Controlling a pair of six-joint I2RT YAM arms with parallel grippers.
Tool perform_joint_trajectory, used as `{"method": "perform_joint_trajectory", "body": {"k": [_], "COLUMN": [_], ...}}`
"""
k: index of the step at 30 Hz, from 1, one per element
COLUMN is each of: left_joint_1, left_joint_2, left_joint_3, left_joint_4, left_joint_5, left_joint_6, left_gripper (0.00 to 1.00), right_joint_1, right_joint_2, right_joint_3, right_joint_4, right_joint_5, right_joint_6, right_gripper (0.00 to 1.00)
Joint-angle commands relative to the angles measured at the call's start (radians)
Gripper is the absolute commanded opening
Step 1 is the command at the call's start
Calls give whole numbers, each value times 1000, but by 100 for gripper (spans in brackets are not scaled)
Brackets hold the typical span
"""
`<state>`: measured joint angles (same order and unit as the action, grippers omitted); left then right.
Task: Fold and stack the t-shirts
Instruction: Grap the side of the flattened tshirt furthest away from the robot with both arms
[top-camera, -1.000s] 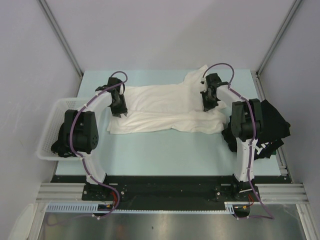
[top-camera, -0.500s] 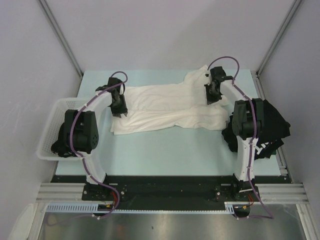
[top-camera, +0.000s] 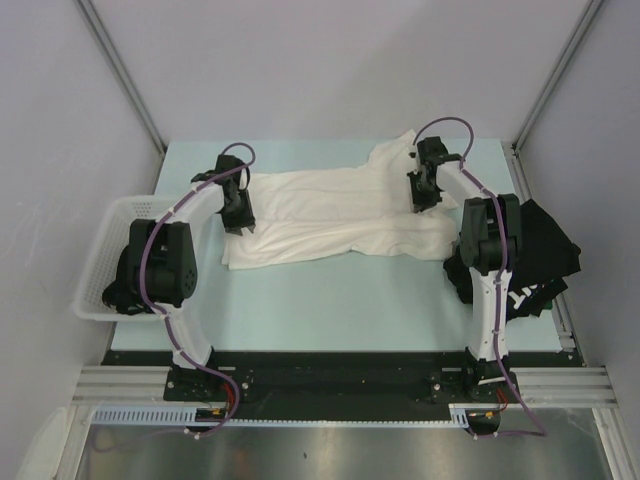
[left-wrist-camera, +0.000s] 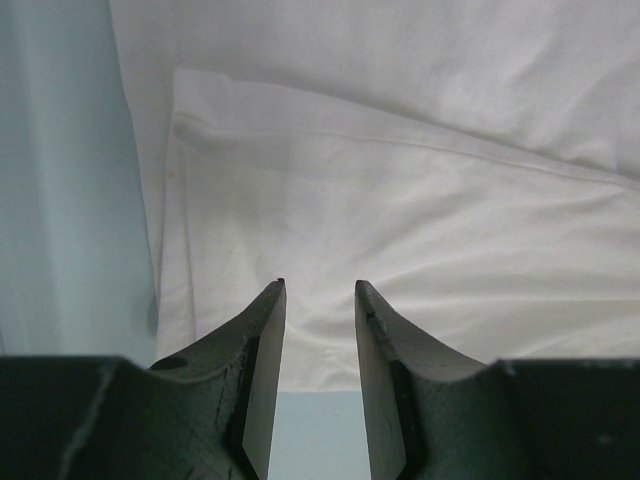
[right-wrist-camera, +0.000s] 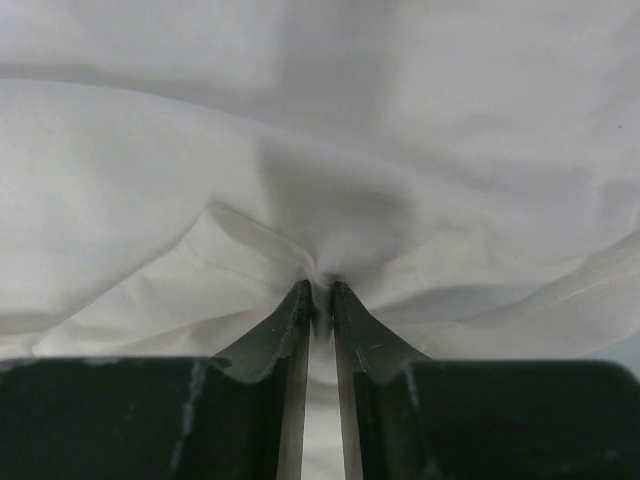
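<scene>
A cream-white t-shirt (top-camera: 330, 215) lies spread across the far half of the table, its near part folded over lengthwise. My left gripper (top-camera: 238, 215) hovers at the shirt's left end. In the left wrist view it (left-wrist-camera: 320, 285) is open, with nothing between the fingers and the shirt's folded hem (left-wrist-camera: 400, 200) just beyond the tips. My right gripper (top-camera: 421, 198) is down on the shirt's right part. In the right wrist view its (right-wrist-camera: 320, 285) jaws stand a narrow slit apart, pinching a puckered fold of the white cloth (right-wrist-camera: 300, 130). Black t-shirts (top-camera: 545, 250) lie heaped at the table's right edge.
A white mesh basket (top-camera: 100, 262) stands off the table's left edge beside the left arm, with dark cloth inside. Grey walls close in the back and both sides. The black heap sits close behind the right arm's elbow.
The right gripper has drawn the shirt's right part toward the far edge, pulling its near right edge back. Its jaws now stand slightly apart. The left arm has stayed still.
</scene>
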<state>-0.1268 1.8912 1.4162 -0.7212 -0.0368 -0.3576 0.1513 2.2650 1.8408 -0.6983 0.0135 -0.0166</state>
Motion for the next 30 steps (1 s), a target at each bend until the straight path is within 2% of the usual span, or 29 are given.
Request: {"method": "perform_joint_trajectory", "body": {"k": [1, 6, 11, 17, 19, 20, 21, 24, 30], "left_joint_1": [-11, -16, -17, -20, -22, -22, -27, -33, -43], "left_joint_2": [-1, -1, -3, -26, -32, -38, -43, -61, -96], "left_joint_3": [29, 39, 73, 73, 63, 58, 47, 21, -17], "left_joint_4": [-1, 8, 11, 14, 12, 12, 11, 5, 3], "left_joint_5": [17, 15, 11, 8, 6, 3, 5, -3, -2], "left_joint_6": [0, -6, -3, 5, 11, 12, 16, 19, 14], "left_gripper": [39, 39, 40, 41, 42, 43, 43, 43, 44], "right_joint_1": [-9, -16, -13, -24, -33, -44, -51, -71, -87], "right_joint_2": [-10, -88, -75, 132, 191, 205, 217, 284, 346], "right_joint_3": [61, 72, 136, 418, 474, 483, 492, 546, 594], "right_joint_4": [-18, 49, 163, 171, 221, 241, 261, 321, 356], "right_joint_5": [49, 98, 115, 103, 86, 69, 60, 7, -50], "right_joint_6": [6, 1, -26, -46, -42, -28, -16, 7, 47], "right_gripper": [20, 21, 26, 27, 29, 30, 36, 41, 47]}}
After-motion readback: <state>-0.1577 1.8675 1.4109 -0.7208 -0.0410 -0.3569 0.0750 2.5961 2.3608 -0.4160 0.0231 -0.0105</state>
